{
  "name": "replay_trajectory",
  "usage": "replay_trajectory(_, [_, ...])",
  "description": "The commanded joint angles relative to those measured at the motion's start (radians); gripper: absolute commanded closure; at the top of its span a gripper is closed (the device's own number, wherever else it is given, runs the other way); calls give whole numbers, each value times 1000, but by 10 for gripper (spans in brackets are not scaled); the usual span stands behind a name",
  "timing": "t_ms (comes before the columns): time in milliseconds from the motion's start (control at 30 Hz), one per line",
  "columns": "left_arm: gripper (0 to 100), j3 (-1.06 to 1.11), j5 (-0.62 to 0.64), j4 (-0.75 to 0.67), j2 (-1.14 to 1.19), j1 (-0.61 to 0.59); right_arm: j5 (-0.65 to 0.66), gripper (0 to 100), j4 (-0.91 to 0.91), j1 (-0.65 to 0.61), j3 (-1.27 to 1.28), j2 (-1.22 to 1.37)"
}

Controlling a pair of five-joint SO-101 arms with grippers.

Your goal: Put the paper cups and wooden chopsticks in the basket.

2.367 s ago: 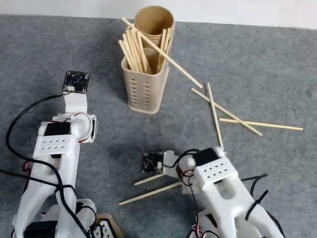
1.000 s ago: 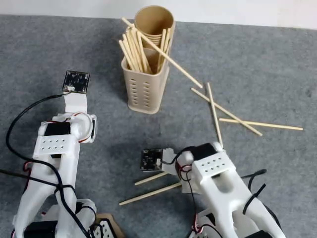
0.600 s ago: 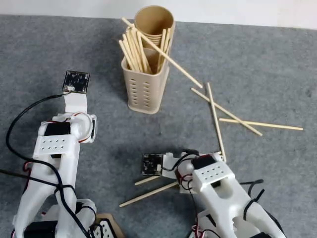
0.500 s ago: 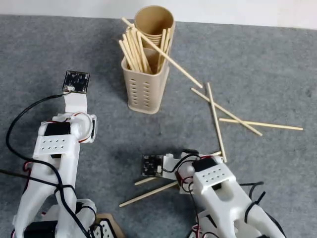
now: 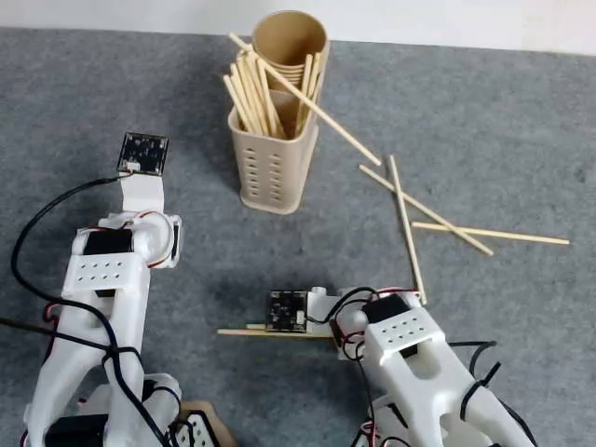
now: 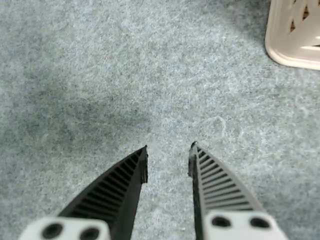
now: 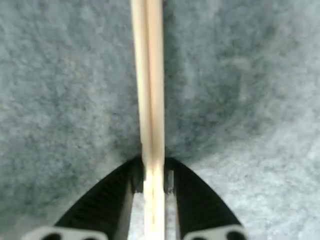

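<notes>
Mostly done: paper cups [image 5: 290, 42] and a chopstick bundle [image 5: 250, 88] sit in the basket [image 5: 270, 177], right end effector [image 7: 151, 172] is clamped on a chopstick pair [image 7: 149, 90] down at the desk [image 5: 521, 112], left end effector [image 6: 167, 147] hangs part-open, and three loose chopsticks [image 5: 438, 218] are left to the basket's right.

left pincer [image 6: 167, 155] parted (over grey carpet [image 6: 100, 75]) | basket [image 6: 295, 35] corner
</notes>
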Motion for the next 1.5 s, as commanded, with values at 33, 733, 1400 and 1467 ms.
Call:
replay_trajectory(33, [835, -4, -8, -15, -30, -12, -160, 995, 74, -4, -94, -19])
replay_trajectory(733, [835, -4, -8, -15, -30, -10, -945, 994, -688, 50, -769, -153])
replay_trajectory(1400, [835, 25, -8, -74, -28, -10, -1135, 836, -895, -2, -1004, 452])
replay_trajectory(1467, [835, 25, -8, -72, -28, -10, -1135, 835, -819, -2, -1009, 450])
